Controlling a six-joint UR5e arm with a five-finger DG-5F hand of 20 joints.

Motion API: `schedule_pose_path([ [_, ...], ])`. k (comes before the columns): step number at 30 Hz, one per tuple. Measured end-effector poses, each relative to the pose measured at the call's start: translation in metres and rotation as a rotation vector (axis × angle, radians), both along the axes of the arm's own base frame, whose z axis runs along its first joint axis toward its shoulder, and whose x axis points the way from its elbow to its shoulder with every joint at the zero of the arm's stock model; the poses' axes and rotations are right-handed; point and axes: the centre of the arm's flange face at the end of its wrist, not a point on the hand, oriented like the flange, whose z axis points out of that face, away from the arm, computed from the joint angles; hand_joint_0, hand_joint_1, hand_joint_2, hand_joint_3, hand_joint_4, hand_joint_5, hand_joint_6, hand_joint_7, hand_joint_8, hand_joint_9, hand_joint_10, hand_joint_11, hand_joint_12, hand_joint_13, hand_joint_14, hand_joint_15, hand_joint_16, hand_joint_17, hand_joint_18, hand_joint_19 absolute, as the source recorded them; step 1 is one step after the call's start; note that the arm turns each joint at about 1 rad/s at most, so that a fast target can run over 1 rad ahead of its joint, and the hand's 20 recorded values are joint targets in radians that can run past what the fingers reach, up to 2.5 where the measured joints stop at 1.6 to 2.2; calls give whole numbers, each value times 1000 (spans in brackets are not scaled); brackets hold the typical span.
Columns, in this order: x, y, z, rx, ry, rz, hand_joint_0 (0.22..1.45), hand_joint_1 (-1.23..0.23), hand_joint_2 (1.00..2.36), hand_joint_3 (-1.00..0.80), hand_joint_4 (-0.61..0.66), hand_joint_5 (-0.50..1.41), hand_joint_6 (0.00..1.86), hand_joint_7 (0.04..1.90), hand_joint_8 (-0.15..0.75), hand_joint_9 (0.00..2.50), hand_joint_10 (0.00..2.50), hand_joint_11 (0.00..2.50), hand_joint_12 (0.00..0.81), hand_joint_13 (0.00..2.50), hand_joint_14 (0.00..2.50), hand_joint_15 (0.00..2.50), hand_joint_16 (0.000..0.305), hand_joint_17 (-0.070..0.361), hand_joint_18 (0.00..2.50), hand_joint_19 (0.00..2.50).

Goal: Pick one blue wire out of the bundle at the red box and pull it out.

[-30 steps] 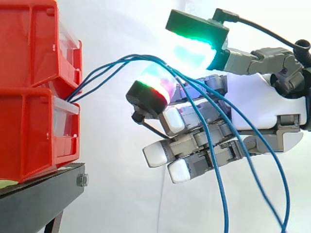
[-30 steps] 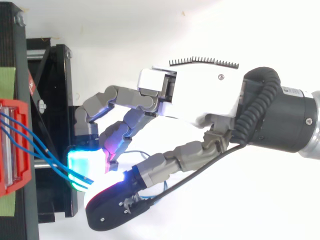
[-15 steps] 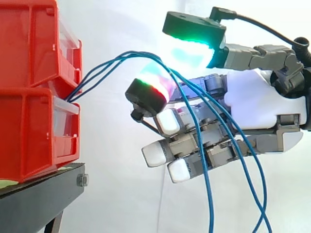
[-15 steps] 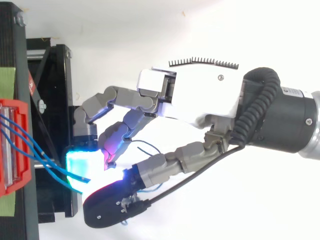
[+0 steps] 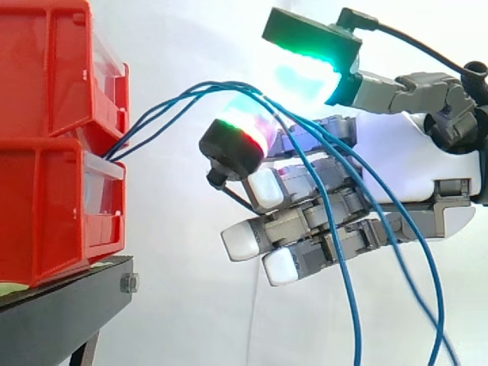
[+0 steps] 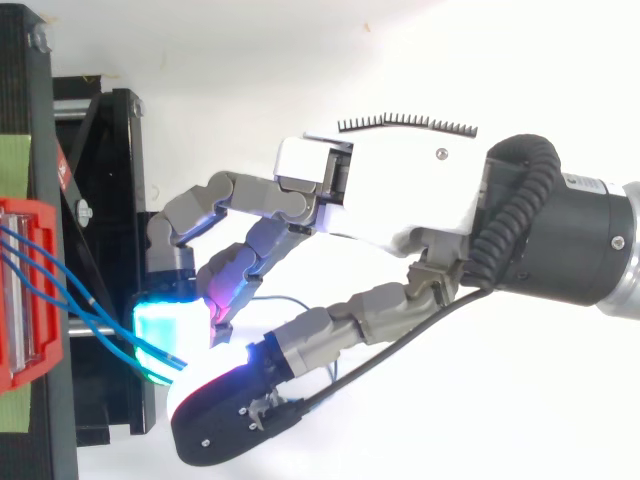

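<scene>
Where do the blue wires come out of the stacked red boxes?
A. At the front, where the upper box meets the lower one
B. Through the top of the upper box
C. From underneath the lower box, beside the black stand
A: in the side view the blue wires emerge at the front, at the seam where the upper red box sits on the lower red box, then arc up and away to the right.
</scene>
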Motion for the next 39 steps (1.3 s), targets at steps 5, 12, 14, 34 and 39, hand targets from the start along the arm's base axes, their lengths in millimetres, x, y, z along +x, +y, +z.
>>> schedule_pose_path([
  [5,0,0,0,0,0,0,626,-701,1010,-382,72,-151,890,1237,279,927,10,380,406,796,15,414,56,126,681,482],
  [12,0,0,0,0,0,0,702,-815,1022,-152,41,-164,931,1413,324,921,13,528,416,818,18,441,56,126,724,449],
  [14,0,0,0,0,0,0,713,-815,1021,-174,-15,-175,956,1301,321,895,12,477,413,808,16,430,56,126,721,447],
  [34,0,0,0,0,0,2,653,-737,1008,-400,99,-178,906,1149,288,849,10,386,411,754,15,407,57,128,654,456],
  [39,0,0,0,1,0,1,608,-687,1003,-463,74,-150,882,1227,252,915,9,349,400,772,15,404,56,127,651,473],
])
